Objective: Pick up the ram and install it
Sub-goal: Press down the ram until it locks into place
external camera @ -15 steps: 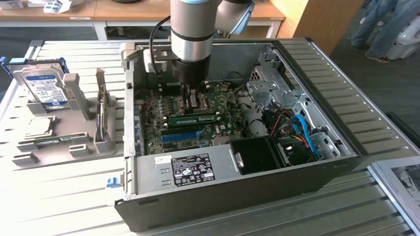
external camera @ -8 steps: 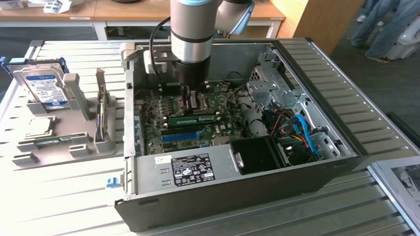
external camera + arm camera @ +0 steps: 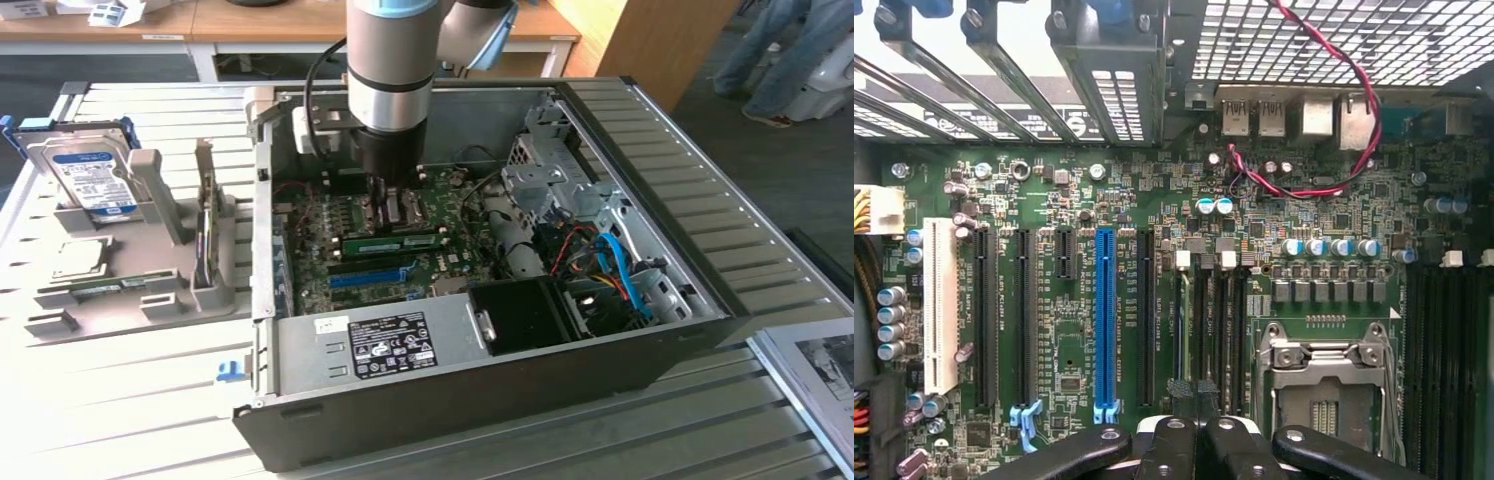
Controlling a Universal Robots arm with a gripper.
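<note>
Exterior view: the arm reaches straight down into the open computer case (image 3: pixel 467 410), and the gripper (image 3: pixel 387 210) stands over the middle of the motherboard (image 3: pixel 314 290), in the centre of the frame. The ram (image 3: pixel 394 242) is not in the gripper. It lies lengthwise among the memory slots, just below the gripper tip in the frame and just above the bright-blue slot (image 3: pixel 367 276), with its pale label facing the camera. By that, picking up and carrying look done and the stick seems set into a slot. Whether it is pushed fully home and latched cannot be told, nor whether the gripper touches its upper edge. In the wrist view the fingers (image 3: pixel 1169 450) are pressed together with nothing between them, and they hang over the board close to the black memory slots (image 3: pixel 1214 320) and the blue slot (image 3: pixel 1104 310). On the exterior view's left, a grey holder (image 3: pixel 94 310) carries the hard drive (image 3: pixel 91 175), standing upright with a blue-white label. Its print cannot be read. The power supply (image 3: pixel 387 345), in the lower middle of the frame, bears a black label with white lettering, also illegible. Fine white print runs beside the slots in the wrist view, but no word or brand can be made out.
</note>
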